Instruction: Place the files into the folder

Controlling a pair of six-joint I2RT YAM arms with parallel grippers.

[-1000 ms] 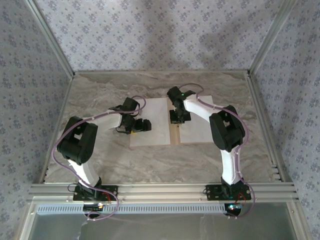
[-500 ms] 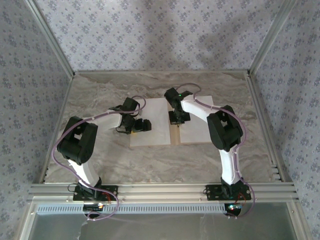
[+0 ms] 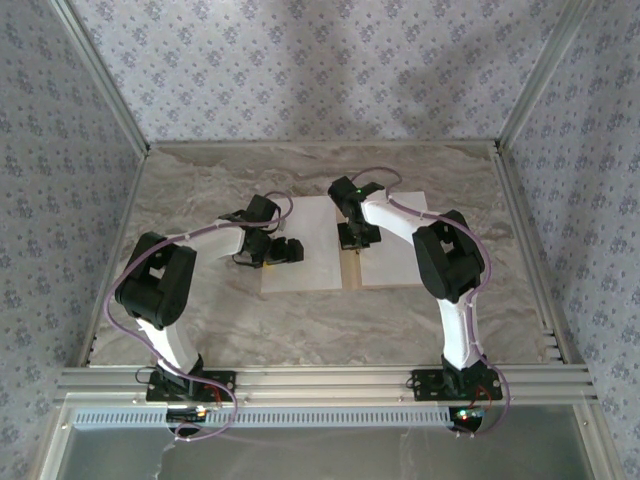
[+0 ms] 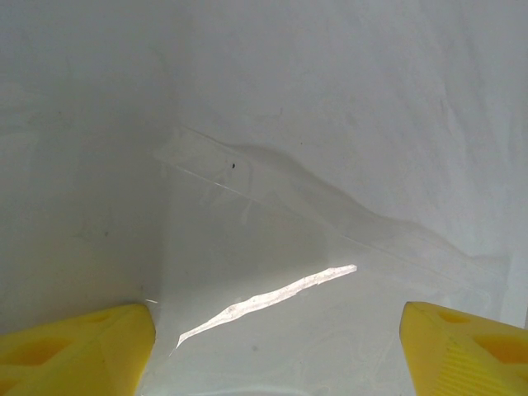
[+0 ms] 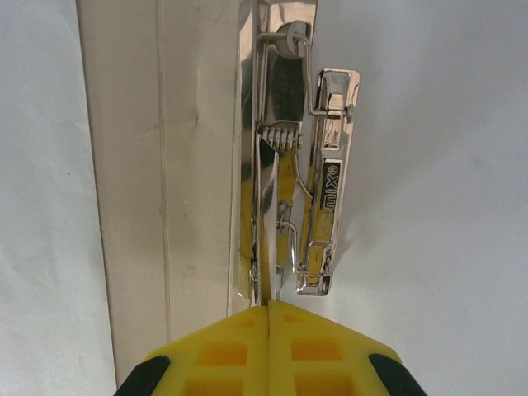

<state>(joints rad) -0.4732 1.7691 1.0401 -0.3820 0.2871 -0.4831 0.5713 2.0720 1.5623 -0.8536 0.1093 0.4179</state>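
Observation:
The tan folder (image 3: 350,272) lies open mid-table, a white file on its left leaf (image 3: 300,278) and another on its right leaf (image 3: 400,265). My left gripper (image 3: 288,250) hovers low over the left file, open; its yellow fingertips (image 4: 82,351) stand wide apart above the white sheet (image 4: 330,99) with nothing between them. My right gripper (image 3: 357,238) is at the centre crease. Its fingers (image 5: 271,309) are shut, tips against the near end of the metal clip (image 5: 326,165) beside the tan crease strip (image 5: 132,206). Whether thin metal is pinched is unclear.
A glossy clear film with a bright glint (image 4: 272,297) lies on the left sheet. The marble tabletop (image 3: 200,190) surrounds the folder. Patterned walls and metal frame rails (image 3: 530,250) close in the table's sides.
The right arm's wrist has edged slightly left over the crease. The left arm and the sheets have not moved.

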